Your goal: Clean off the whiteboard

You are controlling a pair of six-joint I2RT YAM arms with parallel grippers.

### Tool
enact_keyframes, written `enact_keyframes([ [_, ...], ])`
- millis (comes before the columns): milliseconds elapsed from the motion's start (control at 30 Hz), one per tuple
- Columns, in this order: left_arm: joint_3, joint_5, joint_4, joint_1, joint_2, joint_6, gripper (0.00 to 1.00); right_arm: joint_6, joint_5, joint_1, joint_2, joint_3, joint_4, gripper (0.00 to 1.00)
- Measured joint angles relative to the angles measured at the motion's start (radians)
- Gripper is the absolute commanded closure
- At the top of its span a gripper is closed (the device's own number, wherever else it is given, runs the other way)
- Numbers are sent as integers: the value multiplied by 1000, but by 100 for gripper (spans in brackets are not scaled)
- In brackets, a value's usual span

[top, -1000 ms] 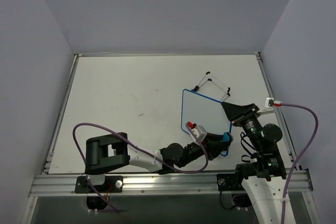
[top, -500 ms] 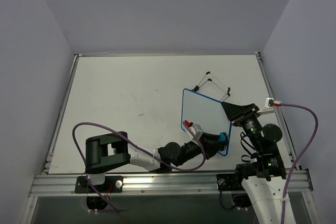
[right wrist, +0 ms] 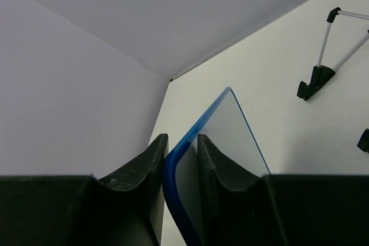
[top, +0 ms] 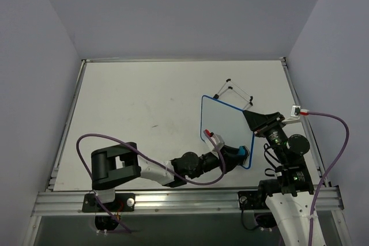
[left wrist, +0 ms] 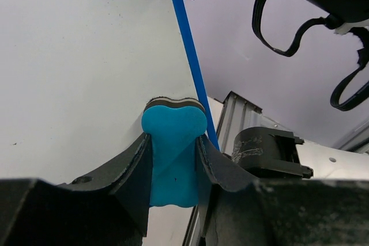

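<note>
R end effector [right wrist: 181,142] clamps whiteboard [top: 225,129] rim; L end effector [left wrist: 173,162]'s eraser [left wrist: 173,133] touching.

No legible text, label or number: the whiteboard [top: 222,122] face reads blank, and a faint mark on the black housing [left wrist: 268,151] is unreadable.

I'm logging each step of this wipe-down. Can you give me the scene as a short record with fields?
left hand: shut on blue eraser
right hand: shut on whiteboard rim
eraser contact: felt end against board face, beside blue rim
board face: no writing visible
wire stand: on table, past board's far edge
</note>
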Motion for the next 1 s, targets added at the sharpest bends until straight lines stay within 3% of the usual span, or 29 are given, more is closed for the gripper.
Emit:
enact_keyframes([
  [400, 146, -149, -440, -39, -87, 122, 98, -33, 27, -1, -20, 0, -4, 100],
  [767, 199, -316, -654, -37, -87, 168, 98, -28, 29, -1, -46, -7, -7, 100],
  [1000, 179, -333, -690, 77, -87, 104, 98, -10, 29, -1, -47, -7, -7, 100],
])
